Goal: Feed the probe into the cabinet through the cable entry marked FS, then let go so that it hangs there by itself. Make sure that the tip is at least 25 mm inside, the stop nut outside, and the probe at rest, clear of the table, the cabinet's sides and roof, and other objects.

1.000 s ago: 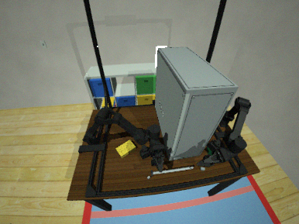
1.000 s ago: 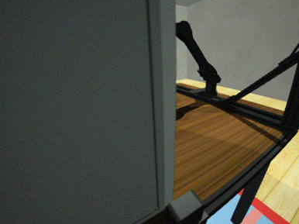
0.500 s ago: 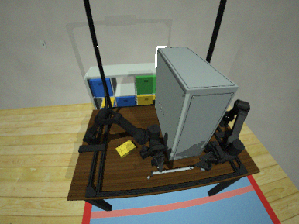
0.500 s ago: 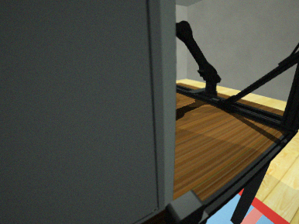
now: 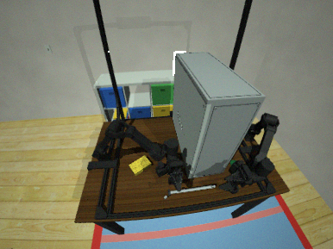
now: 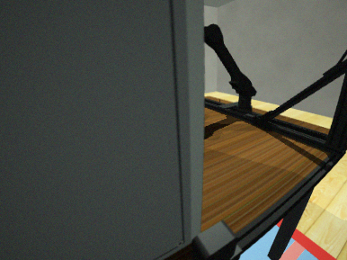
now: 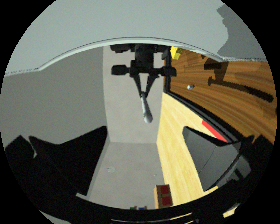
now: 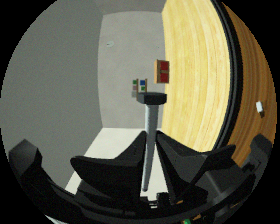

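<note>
Pinching the slim grey probe (image 5: 193, 189) (image 7: 146, 110) (image 8: 150, 117) between its fingertips, the right gripper (image 5: 178, 188) (image 7: 143, 98) (image 8: 150, 134) stands nearly closed. The probe is outside the cabinet (image 5: 230, 133) (image 6: 90, 116) (image 7: 125, 20), in front of it as the top view looks, with a long stretch of rod reaching from the right gripper toward the left gripper (image 5: 222, 189) (image 7: 146, 130). In the right wrist view, one end of the probe carries a wider dark cap, while the opposite end is narrow and grey. The left gripper is spread wide, with nothing between its fingers; the rod's grey end points toward it.

The cabinet is tall and grey, standing on the wooden table (image 5: 155, 203) (image 6: 252, 174) (image 7: 220, 90) (image 8: 250, 50) between the two arms. Its inside cannot be seen, and the lettering at its cable entry is too small to read. By the wall, a white shelf unit (image 5: 138, 77) holds coloured bins: blue and green in the upper row, with an open compartment between them, and yellow, blue and yellow in the lower row. What the bins contain cannot be told. A yellow block (image 5: 140, 164) lies on the table beside the right arm.
</note>
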